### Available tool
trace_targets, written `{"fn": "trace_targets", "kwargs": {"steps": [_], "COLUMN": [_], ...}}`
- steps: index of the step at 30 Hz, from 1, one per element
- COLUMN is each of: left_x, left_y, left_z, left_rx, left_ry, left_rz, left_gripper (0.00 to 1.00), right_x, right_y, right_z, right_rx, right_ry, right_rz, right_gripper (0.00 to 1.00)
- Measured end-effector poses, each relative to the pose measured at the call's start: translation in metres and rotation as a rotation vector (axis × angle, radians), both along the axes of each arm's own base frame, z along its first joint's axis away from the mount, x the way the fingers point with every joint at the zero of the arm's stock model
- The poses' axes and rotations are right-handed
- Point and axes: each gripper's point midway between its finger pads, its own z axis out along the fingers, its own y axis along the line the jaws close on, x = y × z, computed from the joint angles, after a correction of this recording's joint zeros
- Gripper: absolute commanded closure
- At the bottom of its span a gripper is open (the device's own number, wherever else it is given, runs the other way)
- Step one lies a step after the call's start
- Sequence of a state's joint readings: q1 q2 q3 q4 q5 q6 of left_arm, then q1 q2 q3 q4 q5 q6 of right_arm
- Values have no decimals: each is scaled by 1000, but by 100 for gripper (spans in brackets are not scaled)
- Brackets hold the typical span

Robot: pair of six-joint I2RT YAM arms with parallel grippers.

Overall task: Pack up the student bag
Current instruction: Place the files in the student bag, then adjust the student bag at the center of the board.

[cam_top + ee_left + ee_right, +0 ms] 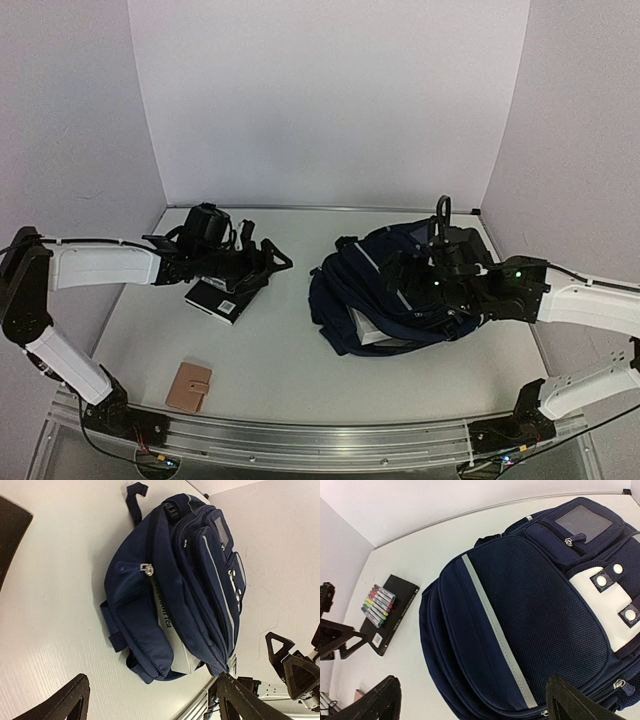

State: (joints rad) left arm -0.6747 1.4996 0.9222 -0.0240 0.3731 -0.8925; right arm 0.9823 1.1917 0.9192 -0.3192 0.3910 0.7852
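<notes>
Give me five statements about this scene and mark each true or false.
1. The student bag lies on the right half of the table. True.
2. A row of coloured markers rests on the black book. True.
3. The tan wallet is inside the bag. False: it lies on the table, near the front left corner.
4. The left gripper holds the black book. False: its fingers are apart with nothing between them.
5. A white item pokes out of the bag's opening. True.
</notes>
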Motion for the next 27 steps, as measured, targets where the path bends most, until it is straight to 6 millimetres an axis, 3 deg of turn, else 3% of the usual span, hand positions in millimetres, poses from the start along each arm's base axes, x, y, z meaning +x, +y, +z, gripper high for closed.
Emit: {"fn": "trace_targets", "kwargs": {"steps": [3, 6, 10, 18, 24, 27], "left_x": [20, 43, 63, 92, 111, 105], "left_y": [-17, -40, -65, -94, -125, -139], "left_z": [5, 9, 8, 2, -11, -27], "left_rx": [-24, -37, -44, -32, -18, -6], "left_ry": [-34, -70, -99, -164, -215, -206], "left_rz": [-65, -133, -207, -269, -316, -352], "left_gripper": [12, 12, 12, 14, 18, 32], "right_x": [1, 13, 27, 36, 40, 47], "right_y": [-12, -39, -80, -151, -149, -143], "right_z": [11, 9, -18, -78, -104, -113], "right_rx": [58, 84, 69, 40, 52, 49], "right_ry": [5, 29, 97, 243, 303, 308], "right_rz": [-31, -125, -266, -459, -416, -375], "right_gripper": [2, 2, 2, 2, 2, 2]}}
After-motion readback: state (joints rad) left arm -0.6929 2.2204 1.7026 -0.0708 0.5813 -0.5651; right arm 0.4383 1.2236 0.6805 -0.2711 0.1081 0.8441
